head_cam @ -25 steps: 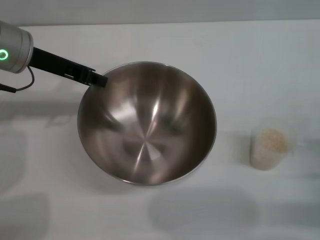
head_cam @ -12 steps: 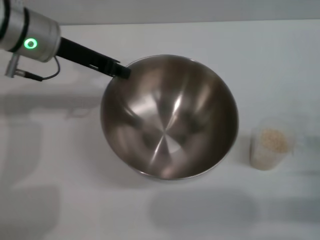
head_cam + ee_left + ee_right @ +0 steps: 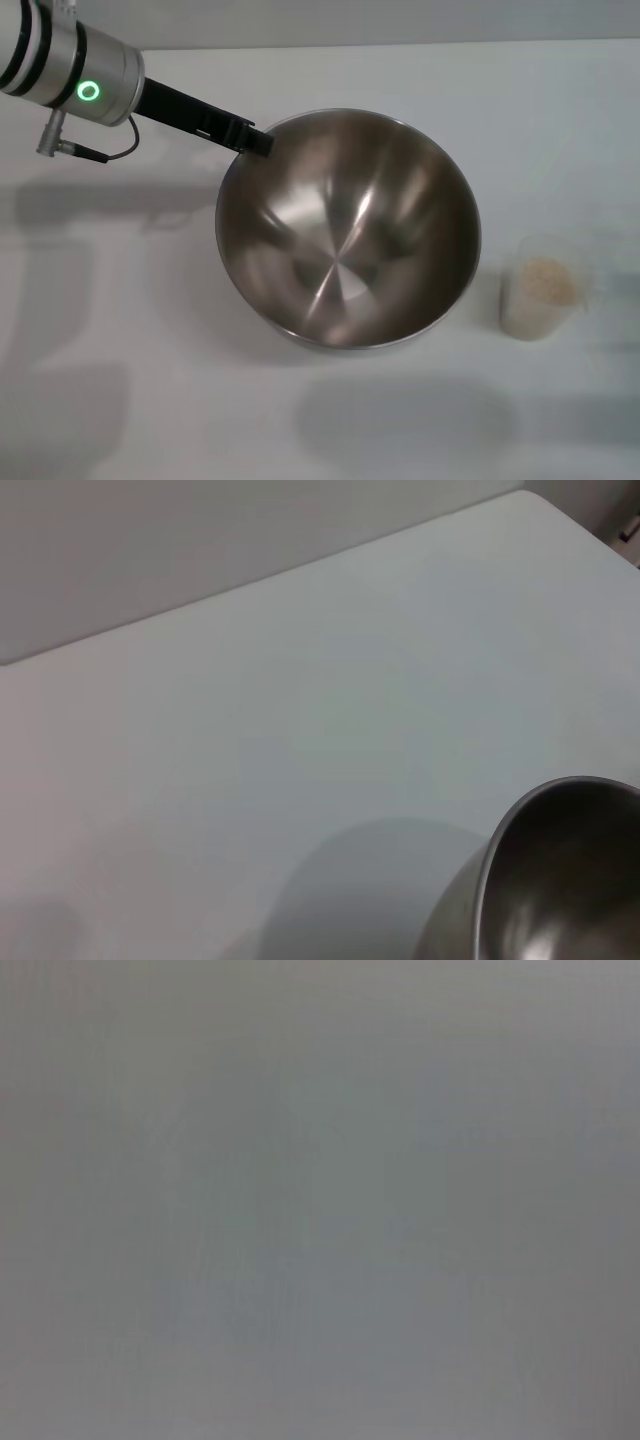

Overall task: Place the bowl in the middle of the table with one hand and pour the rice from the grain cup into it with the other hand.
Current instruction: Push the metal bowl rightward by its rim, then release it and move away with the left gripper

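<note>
The steel bowl [image 3: 347, 228] sits near the middle of the white table [image 3: 150, 380], tilted, its inside empty. My left gripper [image 3: 255, 142] comes in from the upper left and is shut on the bowl's far left rim. The bowl's rim also shows in the left wrist view [image 3: 560, 880]. The clear grain cup [image 3: 541, 288] stands upright to the right of the bowl, apart from it, with pale rice [image 3: 548, 281] inside. My right gripper is out of view; the right wrist view shows only plain grey.
The table's far edge [image 3: 400, 44] meets a grey wall. A cable [image 3: 95, 152] hangs from my left wrist.
My left gripper has dragged the bowl to the right and slightly away from me, closer to the cup. The cup has not moved.
</note>
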`<action>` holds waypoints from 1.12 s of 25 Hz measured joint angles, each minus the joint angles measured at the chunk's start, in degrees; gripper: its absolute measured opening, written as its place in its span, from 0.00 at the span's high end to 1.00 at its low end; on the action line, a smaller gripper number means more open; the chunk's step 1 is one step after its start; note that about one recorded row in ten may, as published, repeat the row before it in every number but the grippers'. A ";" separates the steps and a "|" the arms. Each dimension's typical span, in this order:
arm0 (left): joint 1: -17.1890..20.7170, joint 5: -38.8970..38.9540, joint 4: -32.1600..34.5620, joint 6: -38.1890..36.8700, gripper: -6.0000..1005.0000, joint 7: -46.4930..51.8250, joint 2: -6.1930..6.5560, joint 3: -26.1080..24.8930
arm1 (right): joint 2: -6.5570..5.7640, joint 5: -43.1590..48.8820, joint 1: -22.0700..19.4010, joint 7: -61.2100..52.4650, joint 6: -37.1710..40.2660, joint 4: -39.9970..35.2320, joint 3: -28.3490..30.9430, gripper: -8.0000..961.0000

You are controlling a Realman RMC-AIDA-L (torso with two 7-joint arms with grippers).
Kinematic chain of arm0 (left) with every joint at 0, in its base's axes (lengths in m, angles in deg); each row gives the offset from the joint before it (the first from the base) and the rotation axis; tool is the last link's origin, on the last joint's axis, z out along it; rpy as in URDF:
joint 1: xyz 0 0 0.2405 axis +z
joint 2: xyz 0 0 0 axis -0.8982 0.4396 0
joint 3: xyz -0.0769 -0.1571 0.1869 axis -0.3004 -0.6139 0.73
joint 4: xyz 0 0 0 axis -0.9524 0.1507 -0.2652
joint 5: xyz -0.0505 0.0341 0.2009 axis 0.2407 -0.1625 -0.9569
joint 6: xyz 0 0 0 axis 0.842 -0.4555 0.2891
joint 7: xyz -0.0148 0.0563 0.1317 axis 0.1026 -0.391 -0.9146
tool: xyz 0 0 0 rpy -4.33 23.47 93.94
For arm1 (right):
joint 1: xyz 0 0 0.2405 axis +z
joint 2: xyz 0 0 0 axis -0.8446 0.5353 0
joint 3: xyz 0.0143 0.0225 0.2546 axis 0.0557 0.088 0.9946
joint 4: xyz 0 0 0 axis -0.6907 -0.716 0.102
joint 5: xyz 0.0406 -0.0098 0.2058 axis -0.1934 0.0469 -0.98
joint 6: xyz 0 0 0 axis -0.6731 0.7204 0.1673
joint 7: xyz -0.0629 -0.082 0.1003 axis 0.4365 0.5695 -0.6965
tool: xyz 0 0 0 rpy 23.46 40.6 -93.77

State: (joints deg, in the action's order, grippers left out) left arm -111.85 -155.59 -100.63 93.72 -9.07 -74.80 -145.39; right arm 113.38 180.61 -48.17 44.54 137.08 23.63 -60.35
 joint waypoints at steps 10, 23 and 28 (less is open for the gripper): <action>1.07 0.01 1.41 -1.65 0.95 0.00 0.02 0.19 | 0.00 0.02 0.12 0.00 -0.17 -0.25 -0.16 0.12; 1.80 0.39 1.09 -2.50 0.95 -0.04 -0.09 0.29 | 0.00 0.09 -0.06 0.00 0.00 -0.42 -0.72 0.12; 2.01 0.45 0.68 -2.75 0.88 -0.12 -0.13 0.31 | 0.00 0.09 -0.23 0.00 0.04 -0.41 -0.70 0.12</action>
State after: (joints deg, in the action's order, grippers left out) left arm -109.84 -155.14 -99.95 90.97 -9.20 -74.93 -145.08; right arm 113.38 180.70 -48.39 44.54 137.12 23.21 -61.05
